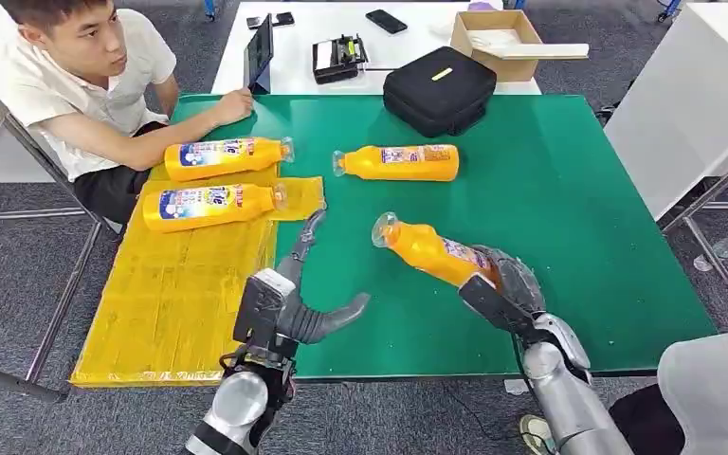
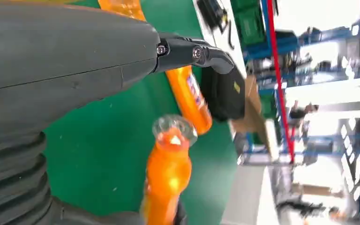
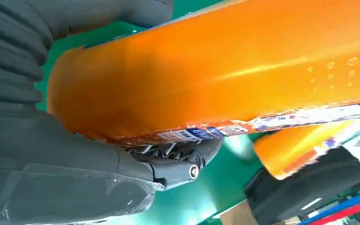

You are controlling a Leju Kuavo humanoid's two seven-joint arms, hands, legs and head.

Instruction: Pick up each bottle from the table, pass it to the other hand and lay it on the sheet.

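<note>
- Mid-handover, judging by the layout: right robot hand (image 1: 504,284) wrapped around the base end of an orange bottle (image 1: 427,249), lifted off the green surface (image 1: 578,209) and tilted, clear cap aimed toward the left side.
- Left robot hand (image 1: 289,303) spread and holding nothing, fingers and thumb apart, hovering over the surface just beside the yellow sheet (image 1: 180,284), near the cap but not touching the bottle.
- Already lying on the sheet: two bottles (image 1: 213,206) side by side at its far end, close to a seated person's forearm (image 1: 166,128).
- Remaining on the surface: one more bottle (image 1: 398,162), on its side, in front of a black case (image 1: 439,90).
- Next move, as a judgement: bring the neck end into the spread left robot hand, close firmly there, release the right only once the hold is secure.
- Risk: smooth, rounded body could slip or rotate if released too soon.
</note>
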